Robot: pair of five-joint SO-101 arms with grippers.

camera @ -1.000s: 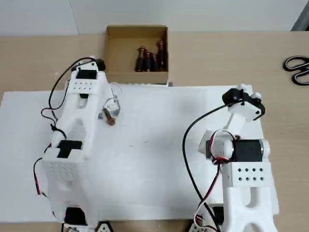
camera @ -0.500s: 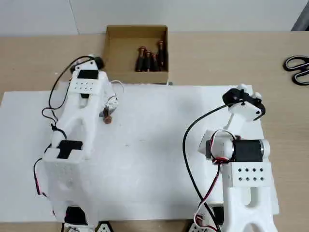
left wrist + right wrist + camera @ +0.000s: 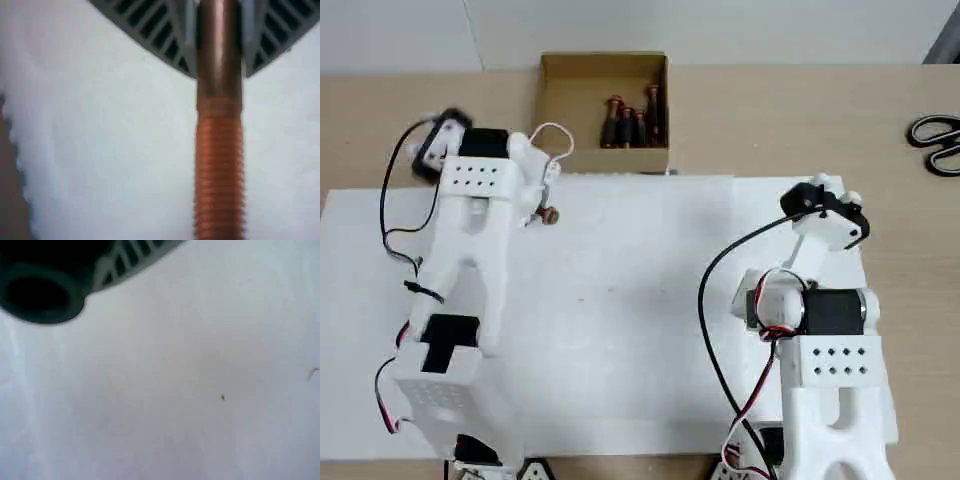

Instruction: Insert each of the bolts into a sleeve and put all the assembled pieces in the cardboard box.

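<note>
A copper bolt (image 3: 219, 150) is clamped at its smooth shank between the left gripper's (image 3: 218, 35) ribbed jaws, its threads seen against a white sheet (image 3: 100, 150).

The open cardboard box (image 3: 570, 100) holds a row of dark sleeved pieces (image 3: 631, 120) with copper heads, set against its right wall; a bare copper bolt (image 3: 549, 214), half threaded, is gripped near the box's front-left corner; a black hollow sleeve (image 3: 40, 292) is held well apart from the box.
</note>
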